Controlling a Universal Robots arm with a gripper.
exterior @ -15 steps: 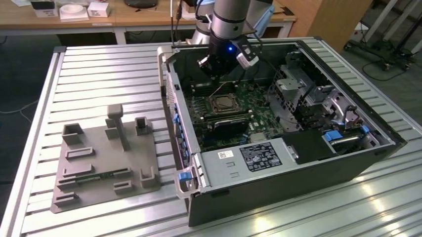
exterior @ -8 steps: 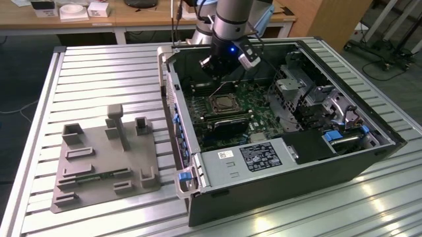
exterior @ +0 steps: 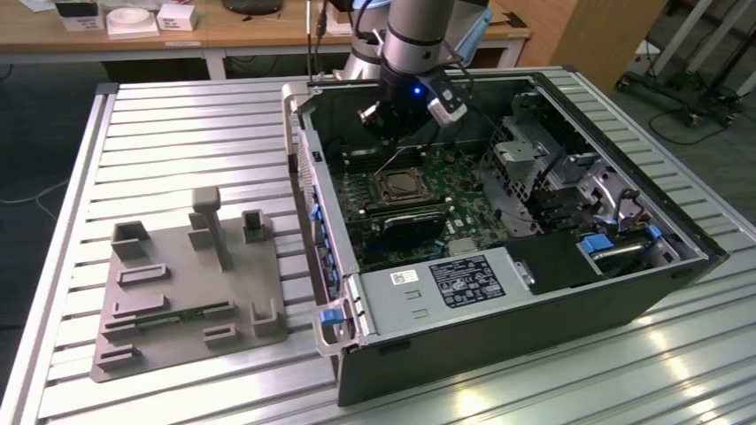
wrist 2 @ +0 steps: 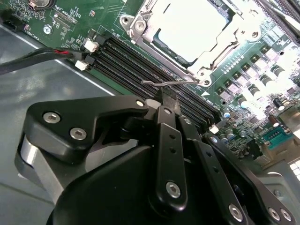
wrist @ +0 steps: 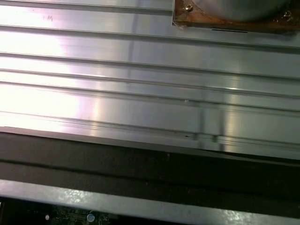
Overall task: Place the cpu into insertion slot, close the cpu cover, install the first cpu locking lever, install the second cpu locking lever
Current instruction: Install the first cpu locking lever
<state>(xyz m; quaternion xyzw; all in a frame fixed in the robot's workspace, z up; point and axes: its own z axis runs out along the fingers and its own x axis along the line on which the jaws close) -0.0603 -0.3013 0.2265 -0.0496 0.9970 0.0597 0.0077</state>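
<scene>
In the exterior view my gripper (exterior: 397,133) hangs inside the open computer case, just above the insertion slot (exterior: 402,187) on the green board. The second wrist view has the cpu (wrist 2: 190,26) lying in the slot, its bright metal top showing through the window of the cpu cover (wrist 2: 140,26), which lies flat over it. A thin wire locking lever (wrist 2: 183,82) stands up from the socket's edge beside the memory slots. My gripper (wrist 2: 168,96) is shut, fingertips together, and their tip touches this lever's handle from below.
Long black memory slots (wrist 2: 136,61) run beside the socket, with a black cable (wrist 2: 33,58) past them. A grey power supply (exterior: 461,279) and a drive cage (exterior: 555,168) crowd the case. A grey fixture plate (exterior: 189,283) lies on the slatted table (wrist: 140,98).
</scene>
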